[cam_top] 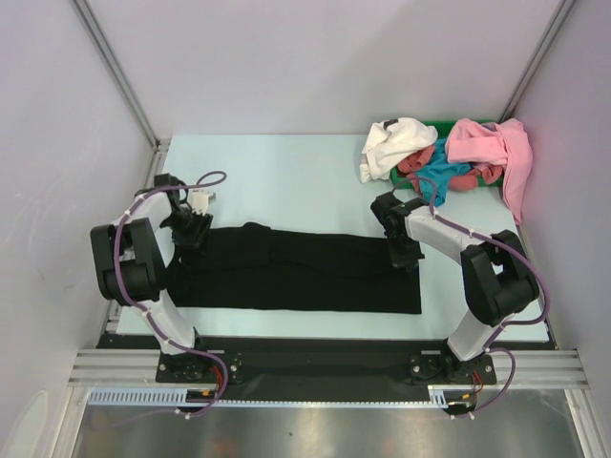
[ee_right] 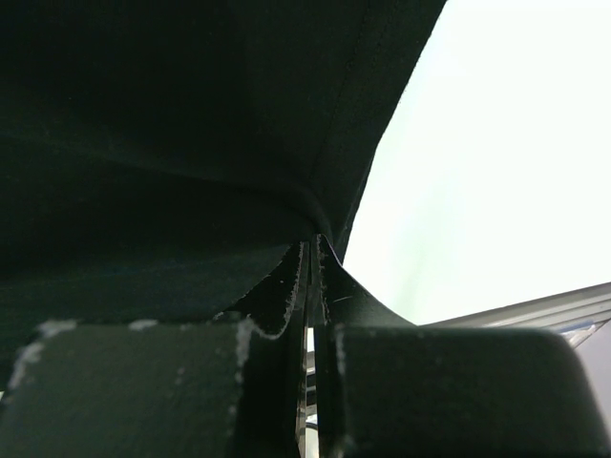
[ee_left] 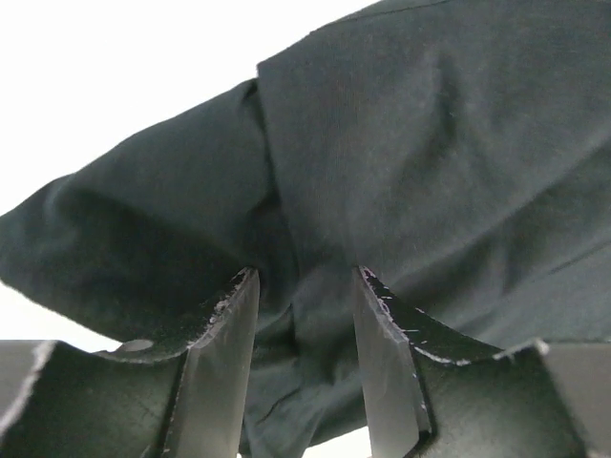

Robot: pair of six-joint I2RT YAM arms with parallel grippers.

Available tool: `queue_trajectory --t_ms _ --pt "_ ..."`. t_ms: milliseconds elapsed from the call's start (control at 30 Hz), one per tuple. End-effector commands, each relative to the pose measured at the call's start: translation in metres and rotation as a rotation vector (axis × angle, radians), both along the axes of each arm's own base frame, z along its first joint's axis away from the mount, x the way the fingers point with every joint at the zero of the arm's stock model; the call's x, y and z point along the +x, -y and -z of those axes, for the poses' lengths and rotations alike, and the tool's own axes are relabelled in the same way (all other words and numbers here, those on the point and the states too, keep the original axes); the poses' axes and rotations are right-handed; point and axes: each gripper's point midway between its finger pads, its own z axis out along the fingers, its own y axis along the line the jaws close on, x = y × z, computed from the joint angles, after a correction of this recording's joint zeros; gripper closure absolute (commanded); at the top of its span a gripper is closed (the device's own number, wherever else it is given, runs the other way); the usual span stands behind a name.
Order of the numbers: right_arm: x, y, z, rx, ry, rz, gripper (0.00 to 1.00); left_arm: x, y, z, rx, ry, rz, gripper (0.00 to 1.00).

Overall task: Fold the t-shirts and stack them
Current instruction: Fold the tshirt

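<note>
- Spanning the desk (cam_top: 286,162) from left to right, the black t-shirt (cam_top: 305,277) lies as a long folded band toward the near edge. If I pull unevenly from either end, I could skew it.
- Heaped at the far right corner, the other t-shirts (cam_top: 449,157) lie well apart from the band.
- My right gripper (cam_top: 405,250) is closed to a slit on the band's far right edge, and so thin a pinch may slip free.
- My left gripper (cam_top: 191,227) stands partly open astride a ridge of cloth at the far left corner. Closing there might catch only one layer, and the fold would then fall open.
</note>
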Motion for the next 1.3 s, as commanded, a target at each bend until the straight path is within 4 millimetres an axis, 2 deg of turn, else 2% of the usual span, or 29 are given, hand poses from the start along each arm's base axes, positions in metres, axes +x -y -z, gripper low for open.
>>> queue_trajectory --t_ms 0,67,167,233,333,467,533,633,667,767,1000,1267 --pt "0.005 -0.002 -0.006 0.003 0.034 0.008 1.00 -0.002 -0.001 0.015 0.015 -0.027 -0.029 0.52" --pt "0.005 0.000 -0.006 -0.005 0.036 0.006 1.00 -0.002 0.005 0.014 -0.017 -0.025 -0.026 0.58" --pt "0.004 0.000 -0.006 -0.007 0.034 0.007 1.00 0.002 0.014 0.001 -0.064 0.013 -0.008 0.59" --pt "0.004 0.000 -0.005 -0.006 0.034 0.008 1.00 0.004 0.021 -0.007 -0.101 0.043 0.010 0.58" --pt "0.003 0.002 -0.005 -0.014 0.032 0.008 1.00 0.012 0.020 -0.021 -0.087 0.113 0.008 0.48" --pt "0.003 0.003 -0.006 -0.021 0.034 0.007 1.00 0.016 0.021 -0.051 -0.085 0.211 0.015 0.46" --pt "0.002 0.004 -0.006 -0.025 0.033 0.008 1.00 0.011 0.027 -0.054 -0.109 0.208 0.042 0.48" --pt "0.002 0.003 -0.005 -0.022 0.035 0.008 1.00 -0.006 0.028 -0.041 -0.110 0.145 0.059 0.51" --pt "0.002 0.004 -0.005 -0.022 0.036 0.013 1.00 -0.014 0.028 -0.028 -0.103 0.102 0.060 0.52" --pt "0.001 0.003 -0.004 -0.020 0.034 0.011 1.00 -0.021 0.019 -0.011 -0.064 0.031 0.039 0.54" --pt "0.001 0.005 -0.006 -0.025 0.042 0.013 1.00 -0.014 0.006 0.005 -0.010 0.018 0.008 0.52" --pt "0.000 0.006 -0.006 -0.025 0.048 0.021 1.00 -0.020 -0.009 0.021 0.057 -0.020 -0.027 0.51"
